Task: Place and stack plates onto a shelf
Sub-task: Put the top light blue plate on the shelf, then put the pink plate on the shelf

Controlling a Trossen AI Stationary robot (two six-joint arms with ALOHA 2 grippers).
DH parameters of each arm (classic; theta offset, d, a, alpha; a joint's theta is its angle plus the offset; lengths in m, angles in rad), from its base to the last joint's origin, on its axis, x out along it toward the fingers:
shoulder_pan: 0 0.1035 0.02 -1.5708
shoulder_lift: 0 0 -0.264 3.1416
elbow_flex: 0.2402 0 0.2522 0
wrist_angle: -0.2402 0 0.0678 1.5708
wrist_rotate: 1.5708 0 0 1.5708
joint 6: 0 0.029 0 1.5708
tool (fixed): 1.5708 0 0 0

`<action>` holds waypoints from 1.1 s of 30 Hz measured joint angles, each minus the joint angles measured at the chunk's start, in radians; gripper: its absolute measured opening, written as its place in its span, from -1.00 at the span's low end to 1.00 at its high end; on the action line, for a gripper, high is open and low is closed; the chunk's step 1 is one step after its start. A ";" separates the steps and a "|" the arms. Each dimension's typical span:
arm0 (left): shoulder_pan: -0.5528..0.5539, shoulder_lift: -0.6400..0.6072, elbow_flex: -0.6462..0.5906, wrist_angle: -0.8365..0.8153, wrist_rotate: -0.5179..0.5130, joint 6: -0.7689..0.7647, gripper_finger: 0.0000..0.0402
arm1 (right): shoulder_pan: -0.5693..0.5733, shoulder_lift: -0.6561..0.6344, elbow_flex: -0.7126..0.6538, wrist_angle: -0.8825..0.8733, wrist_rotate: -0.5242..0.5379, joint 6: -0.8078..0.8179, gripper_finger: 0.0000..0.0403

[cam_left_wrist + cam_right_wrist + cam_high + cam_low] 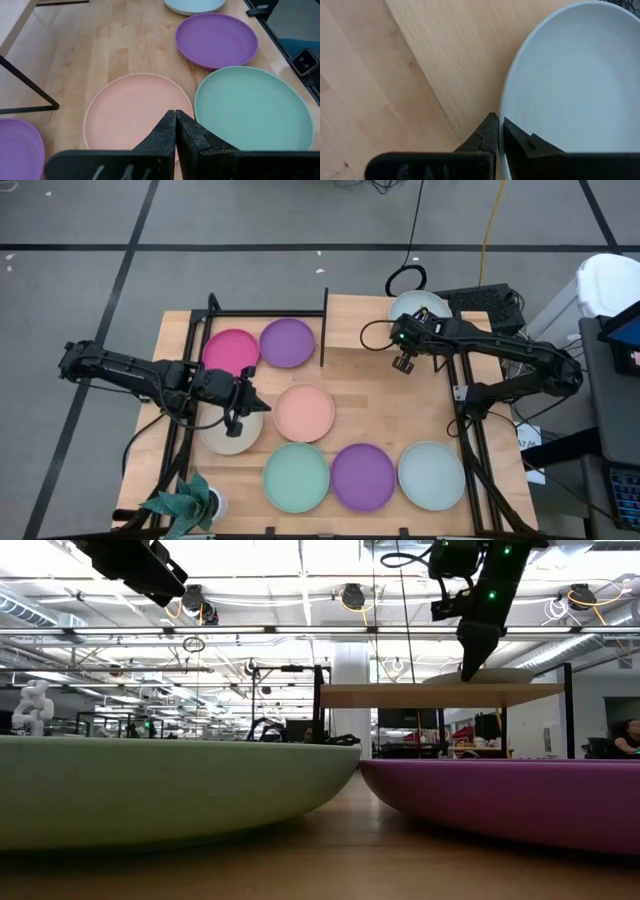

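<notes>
A pale grey-blue plate (418,304) lies on the raised light-wood shelf (400,695) at the table's far right. My right gripper (405,332) is shut on its rim. My left gripper (240,416) is shut and empty, hovering over the beige plate (222,440) at the left. Flat on the tabletop lie a magenta plate (232,348), a purple plate (287,342), a peach plate (130,110), a mint green plate (255,110), a second purple plate (217,40) and a second pale grey-blue plate (431,475). My right gripper pinches the pale grey-blue plate's rim (506,107) between its two fingers, one finger over the plate's inside and one outside. The fingers come from above, pointing down (472,658). The plate's underside rests on the shelf top.
A black metal upright (325,325) stands between the purple plate and the shelf. Black frame rails run along the table's left and right sides. A potted plant (185,505) stands at the near left corner. Cables and a dark box (485,305) lie beyond the shelf.
</notes>
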 joint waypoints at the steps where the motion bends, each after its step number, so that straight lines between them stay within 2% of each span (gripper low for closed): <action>1: 0.000 0.000 0.000 0.000 0.000 0.000 -0.97 | 0.000 0.000 0.000 -0.001 0.000 0.005 -0.97; 8: 0.000 0.000 0.000 0.000 -0.002 -0.015 -0.97 | 0.001 0.000 0.000 -0.002 0.000 0.034 -0.93; 13: 0.000 0.000 0.000 -0.002 -0.071 -0.043 -0.97 | 0.018 -0.021 -0.003 0.006 -0.003 0.062 -0.76; 18: -0.007 0.000 0.000 -0.021 -0.078 -0.093 -0.97 | 0.055 -0.072 -0.003 0.006 -0.003 0.113 -0.57; 23: -0.049 0.000 0.000 -0.125 -0.115 -0.143 -0.95 | 0.165 -0.150 -0.003 0.038 -0.001 0.216 -0.47; 28: -0.115 0.000 0.000 -0.243 -0.155 -0.206 -0.79 | 0.331 -0.181 -0.048 0.184 0.059 0.252 -0.46; 33: -0.153 0.000 0.000 -0.335 -0.309 -0.245 -0.60 | 0.481 -0.162 -0.110 0.376 0.131 0.216 -0.46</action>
